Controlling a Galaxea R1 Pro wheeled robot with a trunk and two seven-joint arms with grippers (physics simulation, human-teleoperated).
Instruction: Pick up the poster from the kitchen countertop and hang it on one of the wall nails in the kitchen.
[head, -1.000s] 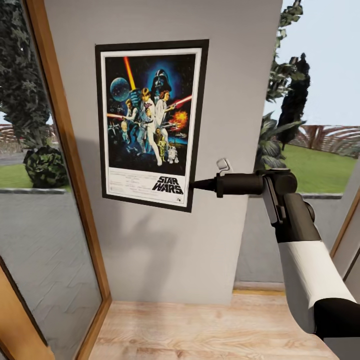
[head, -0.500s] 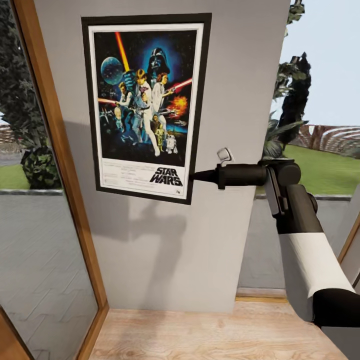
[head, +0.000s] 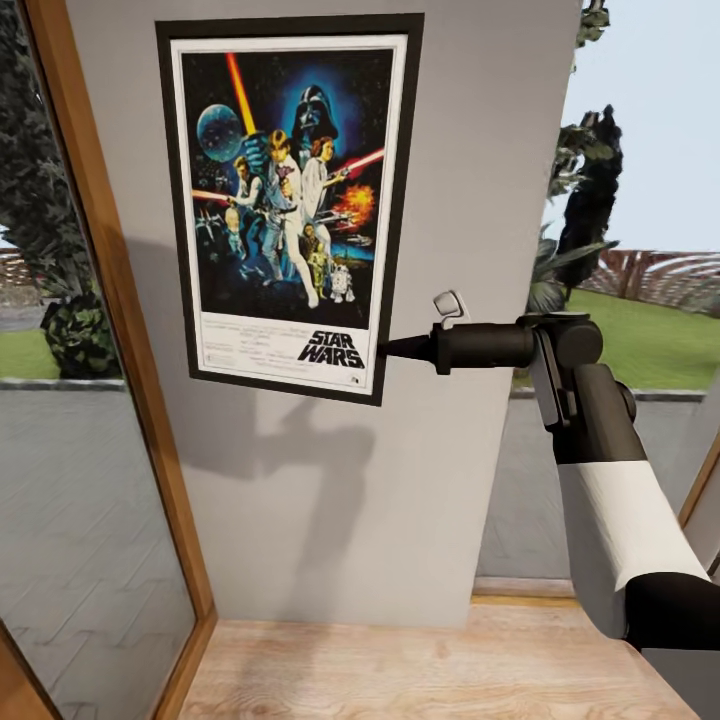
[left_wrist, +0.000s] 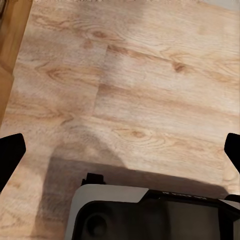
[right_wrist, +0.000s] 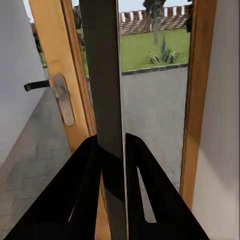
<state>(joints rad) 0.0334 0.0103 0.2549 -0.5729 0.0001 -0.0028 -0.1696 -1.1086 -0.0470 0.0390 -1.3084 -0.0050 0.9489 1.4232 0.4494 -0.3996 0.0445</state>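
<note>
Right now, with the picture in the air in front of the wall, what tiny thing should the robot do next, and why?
Probably carry the poster on towards a wall nail. The right end effector is clamped on its lower edge, and no nail head is visible, so letting go seems premature.

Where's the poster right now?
Head view: the poster is in the air in front of the grey wall, right of the wooden door frame; the right tool pinches its lower right edge.

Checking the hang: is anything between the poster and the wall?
Nothing visible. The poster is in the air in front of the grey wall, and the right gripper is clamped on its lower right edge. No nail can be made out.
</note>
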